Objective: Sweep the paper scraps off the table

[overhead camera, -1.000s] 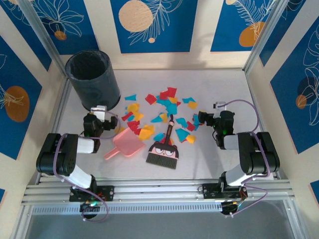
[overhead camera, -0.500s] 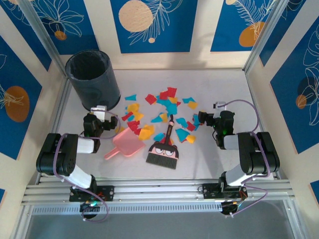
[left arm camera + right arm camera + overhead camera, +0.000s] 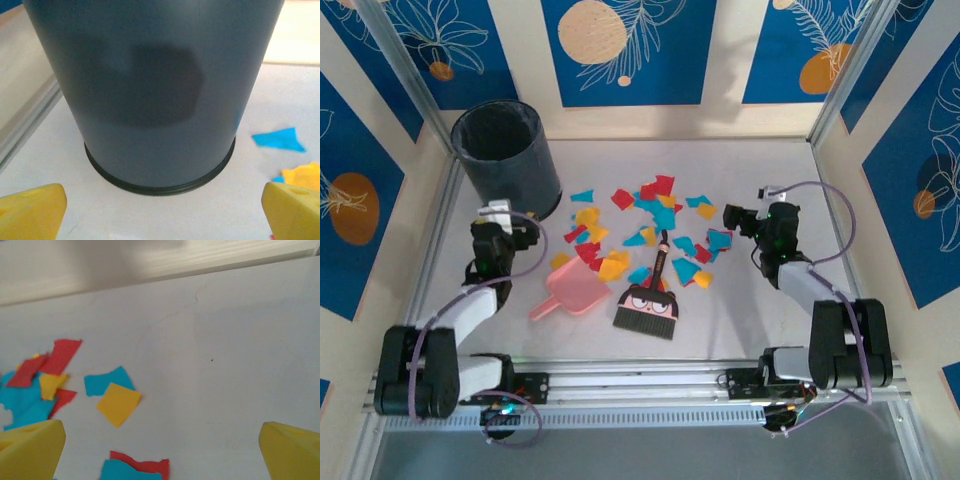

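The paper scraps [image 3: 642, 222], red, yellow and cyan, lie scattered across the middle of the table [image 3: 775, 165]. My left gripper [image 3: 500, 228] hovers left of them, facing the dark bin [image 3: 506, 160]. It is open and holds nothing. In the left wrist view the yellow fingertips [image 3: 31, 212] stand wide apart below the bin [image 3: 150, 90], with a cyan scrap [image 3: 279, 139] at the right. My right gripper [image 3: 735, 222] sits at the pile's right edge, open and holding nothing. The right wrist view has a yellow scrap [image 3: 118, 403], a cyan one [image 3: 104, 381] and a red one [image 3: 61, 355] to the left of bare table [image 3: 225, 365].
A pink dustpan [image 3: 571, 290] lies near the front left of the scraps. A small brush [image 3: 650, 303] with a face on it lies beside it, its handle pointing into the pile. Patterned walls and aluminium rails [image 3: 640, 380] enclose the table.
Both arms have stretched out from their folded pose. The left gripper moved left and back toward the bin. The right gripper rose at the pile's right edge.
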`<state>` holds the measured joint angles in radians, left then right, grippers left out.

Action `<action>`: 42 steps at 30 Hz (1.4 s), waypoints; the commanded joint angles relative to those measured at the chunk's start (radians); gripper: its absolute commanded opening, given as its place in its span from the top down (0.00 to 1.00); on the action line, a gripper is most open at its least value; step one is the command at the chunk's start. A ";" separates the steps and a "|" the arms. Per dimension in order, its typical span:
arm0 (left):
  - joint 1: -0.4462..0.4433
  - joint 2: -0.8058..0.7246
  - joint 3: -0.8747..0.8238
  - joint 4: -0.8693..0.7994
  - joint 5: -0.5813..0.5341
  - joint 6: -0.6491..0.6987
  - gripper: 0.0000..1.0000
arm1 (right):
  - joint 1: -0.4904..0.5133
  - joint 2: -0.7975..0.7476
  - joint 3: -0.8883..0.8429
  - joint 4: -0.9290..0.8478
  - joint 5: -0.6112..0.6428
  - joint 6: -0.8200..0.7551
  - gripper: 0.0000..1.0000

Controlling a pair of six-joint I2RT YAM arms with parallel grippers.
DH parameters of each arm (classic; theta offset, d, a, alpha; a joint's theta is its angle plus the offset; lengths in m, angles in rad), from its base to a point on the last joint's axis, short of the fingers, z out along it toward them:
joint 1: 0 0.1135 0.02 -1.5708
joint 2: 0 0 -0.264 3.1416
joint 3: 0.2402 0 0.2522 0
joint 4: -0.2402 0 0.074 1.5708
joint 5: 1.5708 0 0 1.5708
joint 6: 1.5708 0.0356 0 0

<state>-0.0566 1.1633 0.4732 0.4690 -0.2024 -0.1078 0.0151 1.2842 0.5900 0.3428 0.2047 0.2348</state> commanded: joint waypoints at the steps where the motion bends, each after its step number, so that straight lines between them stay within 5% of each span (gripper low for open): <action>1: -0.013 -0.076 0.107 -0.420 0.034 -0.133 0.00 | 0.006 -0.051 0.086 -0.317 -0.031 0.132 0.01; 6: -0.068 -0.112 0.224 -0.718 0.178 -0.215 0.00 | 0.042 -0.108 0.130 -0.467 -0.092 0.173 0.01; 10: -0.198 -0.079 0.289 -0.857 0.193 -0.276 0.00 | 0.088 -0.140 0.137 -0.518 -0.127 0.190 0.01; 25: -0.679 0.297 0.538 -0.909 0.179 -0.325 0.20 | 0.105 -0.119 0.128 -0.543 -0.181 0.179 0.01; 33: -0.781 0.525 0.708 -0.915 0.207 -0.317 0.39 | 0.079 -0.120 0.126 -0.557 -0.200 0.180 0.01; 42: -0.836 0.730 0.875 -0.962 0.205 -0.325 0.49 | 0.077 -0.129 0.129 -0.573 -0.202 0.179 0.01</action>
<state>-0.8829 1.8553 1.3022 -0.4473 -0.0093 -0.4282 0.0967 1.1629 0.7013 -0.2070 0.0250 0.4034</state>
